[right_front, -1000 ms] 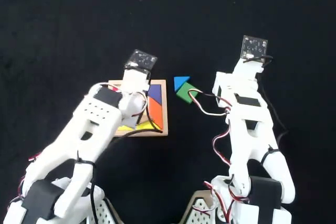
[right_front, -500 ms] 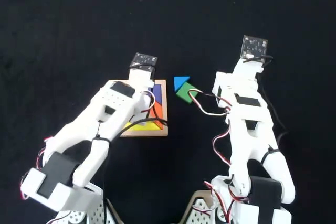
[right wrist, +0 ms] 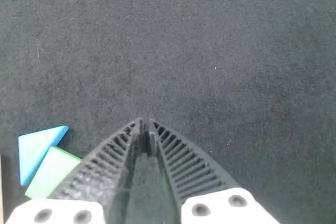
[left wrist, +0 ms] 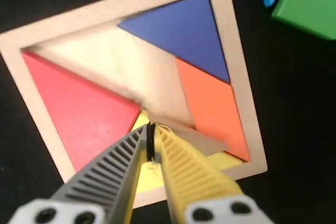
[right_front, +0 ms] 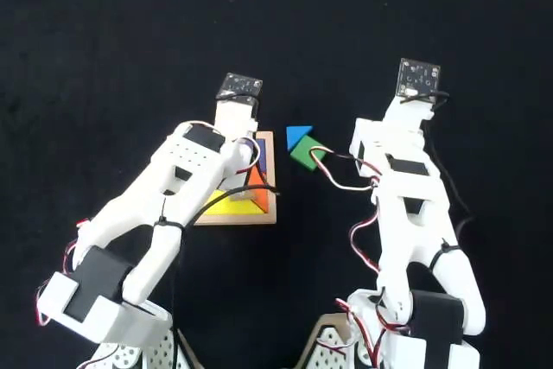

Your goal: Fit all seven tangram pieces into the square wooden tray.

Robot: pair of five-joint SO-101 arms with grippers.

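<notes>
Where left end effector (left wrist: 151,142) hangs, tray (left wrist: 243,98) directly below

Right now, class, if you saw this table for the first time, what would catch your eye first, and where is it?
The wooden tray stands out against the black cloth, its red triangle, dark blue triangle and orange piece set around a bare patch, with the left gripper shut over it. Beside the tray, a blue piece and a green piece lie loose on the cloth, close together.
</notes>
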